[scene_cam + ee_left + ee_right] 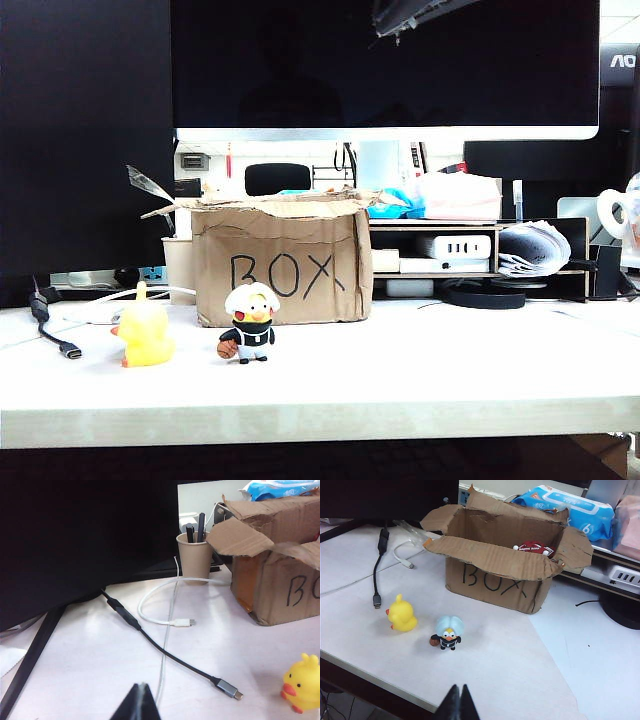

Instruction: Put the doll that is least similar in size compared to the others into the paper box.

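The paper box stands open at the back of the table, with "BOX" written on its front; the left wrist view shows one corner of the paper box. The doll is in view. Inside the box lies a red-and-white object. A yellow duck doll and a white-capped doll stand in front of the box. My left gripper is shut and empty, over the table near the cables. My right gripper is shut and empty, above the table's front edge. Neither gripper appears in the exterior view.
A paper cup with pens stands left of the box. A black cable with a metal plug and a white cable lie on the table. A monitor, a shelf and a blue wipes pack stand behind.
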